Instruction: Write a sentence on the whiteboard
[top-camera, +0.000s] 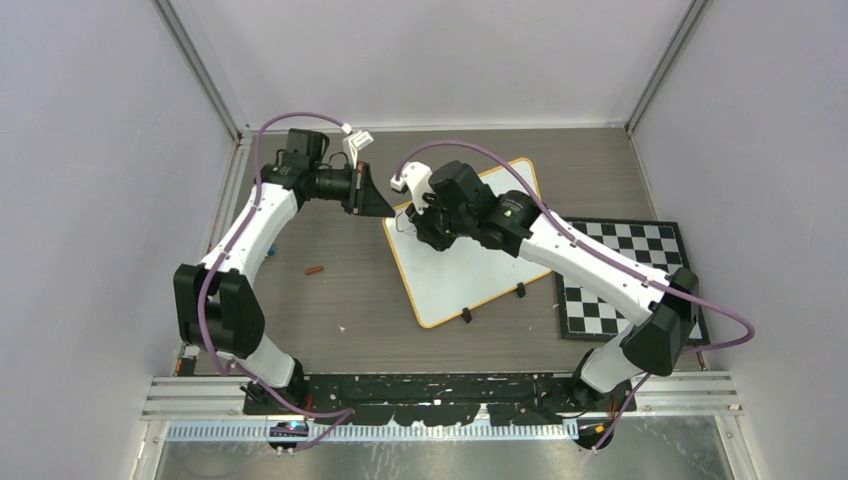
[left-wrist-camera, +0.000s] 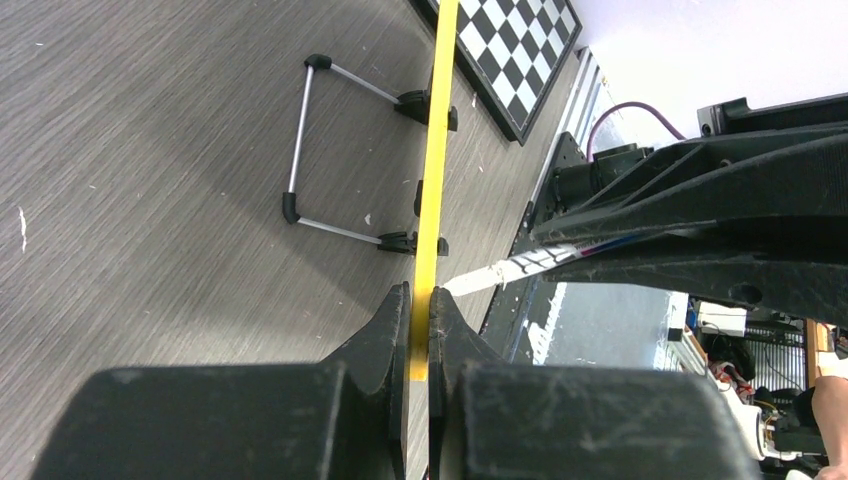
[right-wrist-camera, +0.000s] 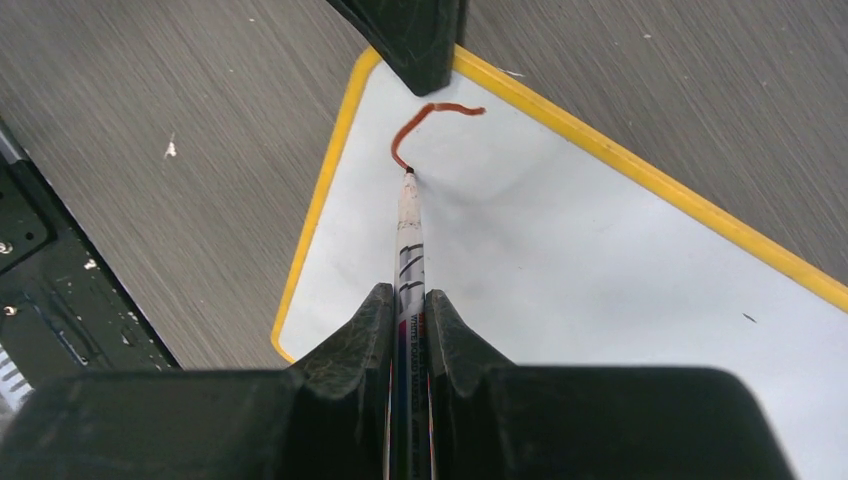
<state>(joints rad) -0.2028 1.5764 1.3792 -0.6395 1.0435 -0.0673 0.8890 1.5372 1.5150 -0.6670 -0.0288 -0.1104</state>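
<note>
The whiteboard (top-camera: 470, 275) lies tilted mid-table, white with an orange-yellow rim. My left gripper (top-camera: 385, 208) is shut on its far left rim; in the left wrist view the rim (left-wrist-camera: 432, 200) runs edge-on between the jaws of that gripper (left-wrist-camera: 420, 295). My right gripper (top-camera: 418, 225) is shut on a whiteboard marker (right-wrist-camera: 408, 240), its tip touching the board (right-wrist-camera: 600, 260) near that corner. The left gripper shows just behind the marker. Of the sentence, only one curved red-brown stroke (right-wrist-camera: 420, 118) shows on the board. The marker tip also shows in the left wrist view (left-wrist-camera: 480, 277).
A black-and-white checkered mat (top-camera: 625, 275) lies right of the board, partly under my right arm. A small red-brown cap (top-camera: 315, 269) lies on the table to the left. The board's wire stand (left-wrist-camera: 300, 150) sticks out beneath it. Enclosure walls stand on three sides.
</note>
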